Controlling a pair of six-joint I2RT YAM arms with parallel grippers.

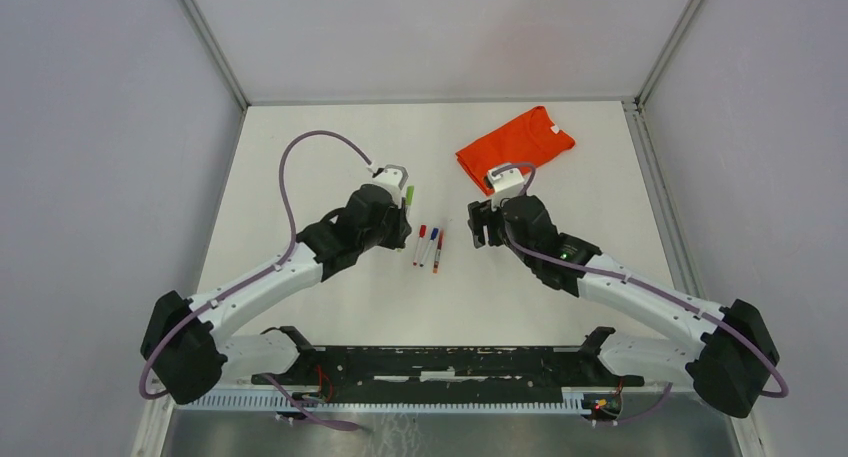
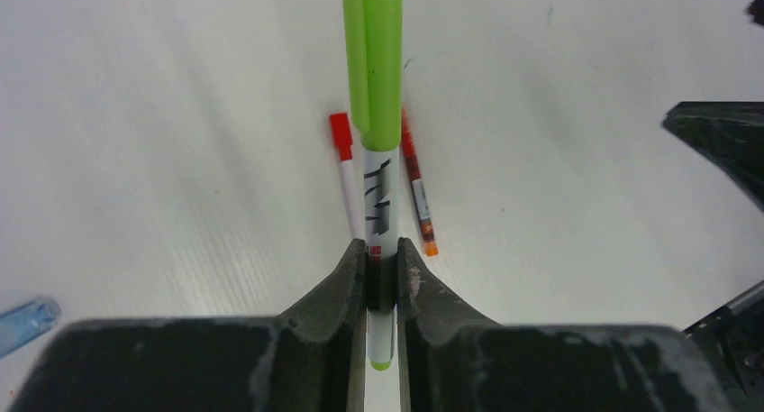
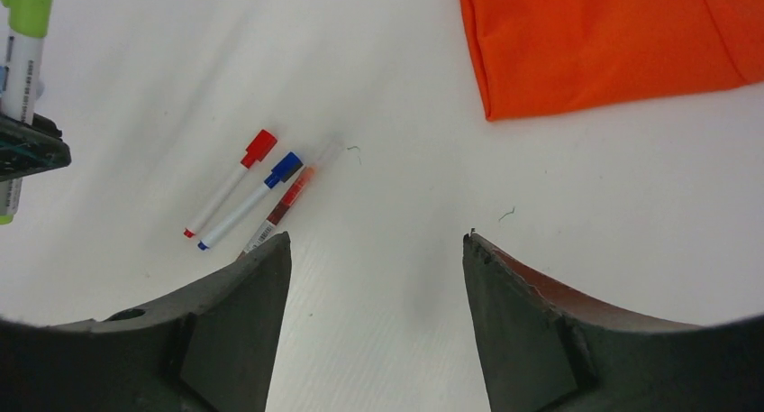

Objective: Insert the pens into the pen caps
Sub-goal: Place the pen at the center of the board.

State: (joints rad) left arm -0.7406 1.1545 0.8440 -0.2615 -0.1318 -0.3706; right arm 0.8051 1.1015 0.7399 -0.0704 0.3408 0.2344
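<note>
green pen (image 2: 372, 65): smooth shiny plastic | red pen (image 3: 225, 182): smooth plastic | table (image 2: 162, 160): white, matt, fine lines | shirt (image 3: 613, 42): soft orange cloth, matt | left gripper (image 2: 382, 251) fingers (image 2: 428, 299): dark, matt, rough, with pale scratches

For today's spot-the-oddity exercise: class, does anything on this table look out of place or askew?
Yes: a folded orange shirt lies far right on the table, unrelated to pens. The three loose pens lie neatly side by side; nothing is spilled.
</note>
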